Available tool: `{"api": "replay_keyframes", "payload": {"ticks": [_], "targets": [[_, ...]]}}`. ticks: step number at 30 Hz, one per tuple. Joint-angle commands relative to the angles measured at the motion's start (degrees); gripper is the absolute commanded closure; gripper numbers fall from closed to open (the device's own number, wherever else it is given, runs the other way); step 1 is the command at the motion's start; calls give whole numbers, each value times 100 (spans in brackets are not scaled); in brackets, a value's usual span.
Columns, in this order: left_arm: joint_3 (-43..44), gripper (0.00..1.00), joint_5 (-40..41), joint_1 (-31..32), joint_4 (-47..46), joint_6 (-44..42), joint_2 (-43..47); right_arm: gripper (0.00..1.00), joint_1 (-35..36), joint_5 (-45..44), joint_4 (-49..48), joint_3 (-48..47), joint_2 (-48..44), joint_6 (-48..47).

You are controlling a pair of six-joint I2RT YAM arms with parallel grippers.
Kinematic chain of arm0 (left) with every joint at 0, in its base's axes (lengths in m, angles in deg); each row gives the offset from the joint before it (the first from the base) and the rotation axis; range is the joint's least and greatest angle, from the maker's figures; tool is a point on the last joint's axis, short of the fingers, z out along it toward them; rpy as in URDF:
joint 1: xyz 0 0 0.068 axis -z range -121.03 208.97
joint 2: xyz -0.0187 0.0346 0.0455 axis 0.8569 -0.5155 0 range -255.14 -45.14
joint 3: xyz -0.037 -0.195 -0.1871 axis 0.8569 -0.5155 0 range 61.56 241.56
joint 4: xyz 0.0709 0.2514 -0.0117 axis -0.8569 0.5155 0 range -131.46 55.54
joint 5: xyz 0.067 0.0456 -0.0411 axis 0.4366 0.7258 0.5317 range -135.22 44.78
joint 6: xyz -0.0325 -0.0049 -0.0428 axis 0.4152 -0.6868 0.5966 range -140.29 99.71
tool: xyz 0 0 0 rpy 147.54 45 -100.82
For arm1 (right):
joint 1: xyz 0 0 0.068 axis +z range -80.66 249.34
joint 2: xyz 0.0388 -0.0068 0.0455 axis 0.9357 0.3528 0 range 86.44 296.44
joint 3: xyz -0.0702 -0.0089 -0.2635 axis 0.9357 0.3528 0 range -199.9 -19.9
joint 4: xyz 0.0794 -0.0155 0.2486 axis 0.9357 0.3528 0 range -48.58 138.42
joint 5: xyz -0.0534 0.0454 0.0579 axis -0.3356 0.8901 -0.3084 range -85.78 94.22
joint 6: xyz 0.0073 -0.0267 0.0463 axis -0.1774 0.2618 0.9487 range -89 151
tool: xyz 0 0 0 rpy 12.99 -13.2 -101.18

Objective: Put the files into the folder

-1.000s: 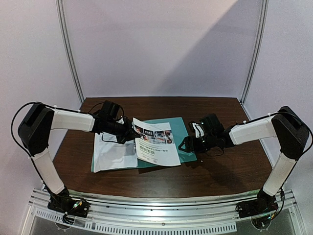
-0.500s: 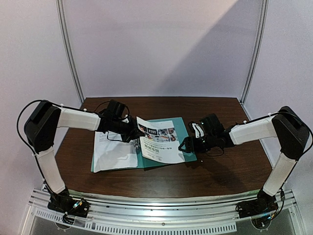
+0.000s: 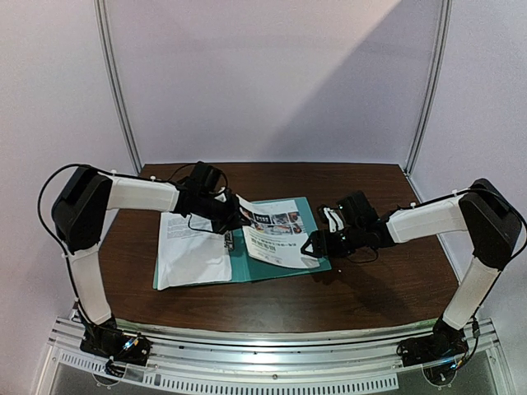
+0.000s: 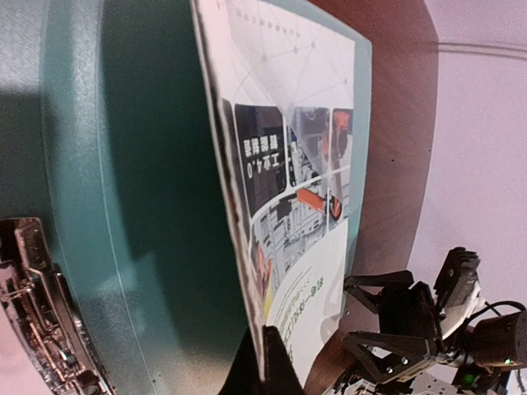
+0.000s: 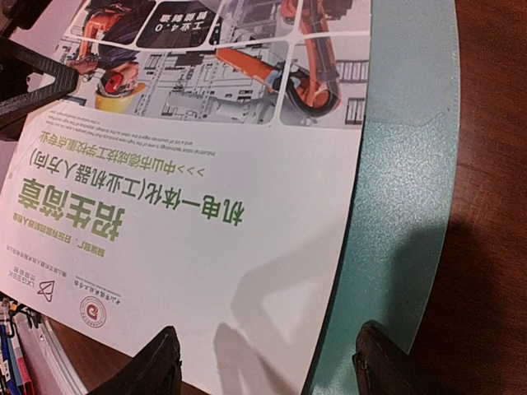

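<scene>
Dark table (image 3: 379,288) (wood, seemingly)

Robotics lab test cell: two white-and-black arms, the left arm (image 3: 136,196) and the right arm (image 3: 424,218), stand with their bases fixed on a slotted aluminium rail (image 3: 272,352) along the near edge of a dark wooden table (image 3: 370,288). Plain pale panels (image 3: 272,82) enclose the bench at the back and on both sides, joined by slim metal uprights (image 3: 115,90). A black cable (image 3: 37,189) loops along the left arm, and wiring shows at both bases.
</scene>
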Motion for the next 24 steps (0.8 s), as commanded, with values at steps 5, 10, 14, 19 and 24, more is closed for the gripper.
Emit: {"api": "replay_keyframes", "payload": {"ticks": [5,10,14,19,24], "targets": [[728,100,233,103,1316,-1149,-398,28,39,-1,459,64,22,-48],[611,100,361,104,1330,-1157,-366,28,38,-21,488,36,21,-70],[531,100,372,143,1042,-951,-421,28,30,11,463,23,55,-41],[741,100,411,228,977,-848,-587,28,35,20,485,23,58,-40],[803,100,420,312,778,-646,-672,28,30,28,485,27,60,-42]]}}
